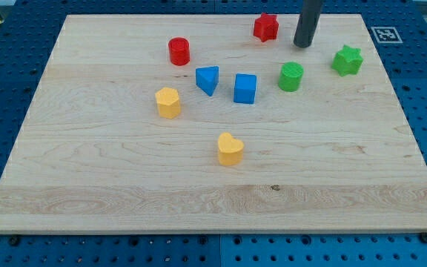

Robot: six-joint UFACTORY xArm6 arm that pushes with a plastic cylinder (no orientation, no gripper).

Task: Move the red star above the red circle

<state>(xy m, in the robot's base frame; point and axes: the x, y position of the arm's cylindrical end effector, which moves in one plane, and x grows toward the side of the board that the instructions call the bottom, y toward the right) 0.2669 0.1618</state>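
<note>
Tool, just a rod with nothing to clench, has my tip (pixel 302 44) on the surface (pixel 124 185) just right of red star (pixel 266 27), not touching; red circle (pixel 179 51) lies well left of star, slightly lower, green circle (pixel 290 76) below-right.

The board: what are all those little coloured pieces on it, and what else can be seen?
red star: 1, red, top, right of centre
red circle: 1, red, upper left of centre
blue triangle: 1, blue, centre
blue cube: 1, blue, beside the triangle
green circle: 1, green, right of the cube
green star: 1, green, far right
yellow hexagon: 1, yellow, left
yellow heart: 1, yellow, lower middle
wooden board: 1, light wood
my tip: 1, dark, just right of the red star, apart from it
</note>
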